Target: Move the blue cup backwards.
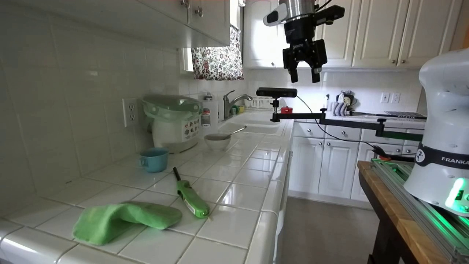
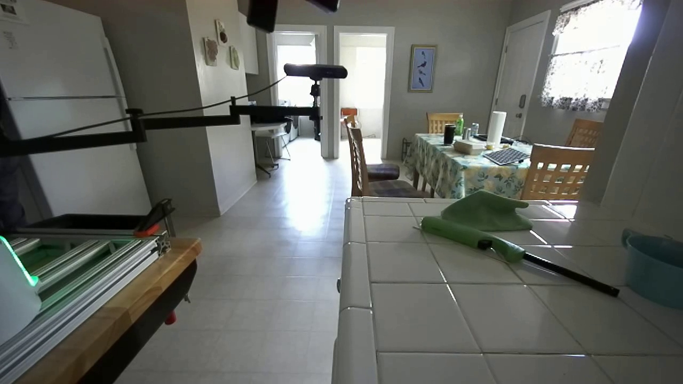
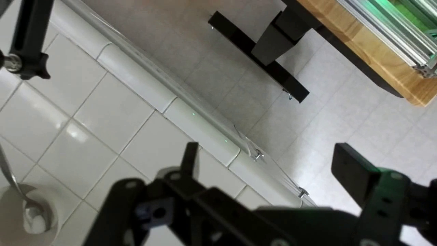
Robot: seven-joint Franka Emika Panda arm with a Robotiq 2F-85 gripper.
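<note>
Light-blue plastic cup [image 1: 155, 161]: upright on the counter of glossy white tiles [image 1: 238, 183], near the white tiled wall [image 1: 91, 110]; its handle shows on its left side in both exterior views, and in an exterior view the right frame edge cuts part of it off.
Black two-fingered gripper [image 1: 305, 75]: released, its fingers [image 3: 355, 172] parted with a wide gap between them; it hangs pointing down, above counter level and well apart from the cup.
Rounded counter edge [image 3: 205, 131]: runs slantwise across the wrist view, pale floor [image 3: 324, 119] beyond it.
Green long-nosed lighter with black nozzle [image 1: 193, 200]: lies on the tiles, its nozzle tip just beside the cup.
Soft green cloth [image 1: 124, 219]: lies humped on the counter near the lighter; whether the two touch, I cannot tell.
White rounded appliance with green see-through cover [image 1: 170, 130]: stands near the tiled wall, behind the cup as an exterior view shows it.
White bowl [image 1: 217, 143]: beside the appliance, a metal spoon [image 1: 237, 131] in it, the spoon's handle leaning over the rim.
Silver faucet [image 1: 234, 102]: stands at the white sink [image 1: 256, 124], farther along the counter.
Black bar-shaped camera [image 1: 276, 92]: sits on a jointed black bar [image 1: 300, 116], seen in both exterior views.
White robot arm base [image 1: 434, 183]: on silver metal rails [image 2: 96, 297] upon a wood-topped table [image 2: 128, 311], with a green light [image 1: 454, 192] on it.
</note>
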